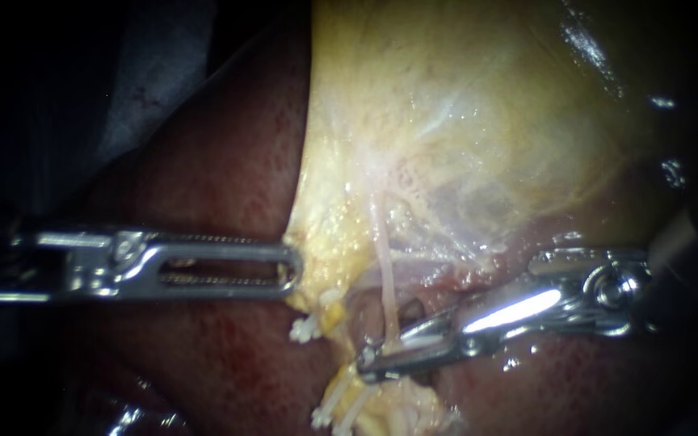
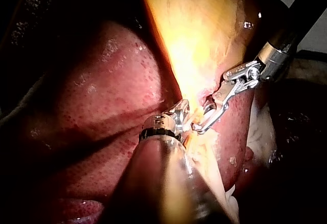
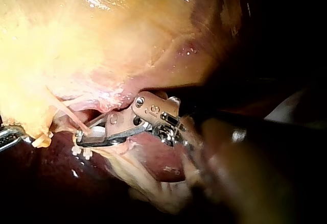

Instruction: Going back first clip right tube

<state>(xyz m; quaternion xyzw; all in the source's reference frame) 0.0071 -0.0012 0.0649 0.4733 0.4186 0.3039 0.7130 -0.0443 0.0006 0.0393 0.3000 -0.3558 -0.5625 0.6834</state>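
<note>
Pale and thread-thin, the tube (image 1: 384,266) comes down from the gallbladder (image 1: 462,121) and ends between the jaws of the right instrument (image 1: 385,354). It crosses them almost at right angles to their length. That crossing governs the retreat. As I judge it, the tube lies square across the tip, so the instrument should back out along its own shaft and slide off sideways rather than drag the tube lengthwise.

The right jaws stand slightly parted. A small white clip (image 1: 418,342) sits in the gap where the tube meets them. The right wrist view shows the same: the tube (image 3: 66,109) slants into the tip (image 3: 89,134), with the white clip (image 3: 95,131) resting on the darker jaw. I cannot tell whether the clip is fully closed around the tube.

The left instrument (image 1: 291,266) is well apart, off to the far side of the tube from the right instrument. Its jaws are pressed together on the gallbladder's yellow edge, holding it taut over the liver (image 1: 228,161). The right instrument is much the nearer to the tube.

The tube looks slack-free, glistening and faintly pink, and thin enough to tear if snagged.
</note>
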